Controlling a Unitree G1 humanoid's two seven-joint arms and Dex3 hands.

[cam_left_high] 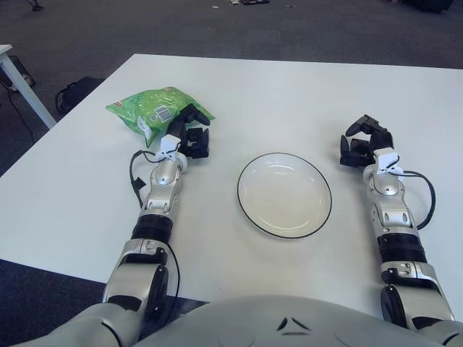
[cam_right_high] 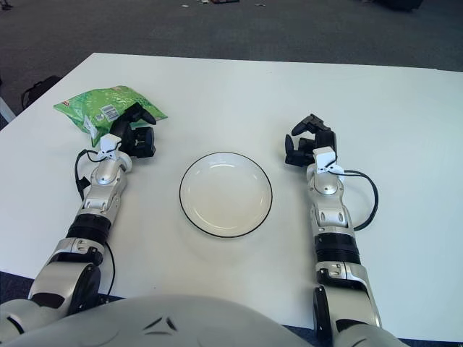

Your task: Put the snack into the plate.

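A green snack bag [cam_left_high: 153,107] lies flat on the white table [cam_left_high: 289,94] at the far left. My left hand [cam_left_high: 198,129] is at the bag's near right corner. One finger [cam_left_high: 194,113] lies over the bag's edge and the others are curled in just below it, not closed around the bag. To the right of that hand, in the middle of the table, stands a white plate [cam_left_high: 284,195] with a dark rim and nothing on it. My right hand [cam_left_high: 362,137] shows to the right of the plate, fingers relaxed and holding nothing.
The table's left edge runs diagonally close behind the bag, with dark carpet beyond. A dark bag [cam_left_high: 76,92] lies on the floor there, beside a white table leg [cam_left_high: 22,83]. Black cables loop from both wrists.
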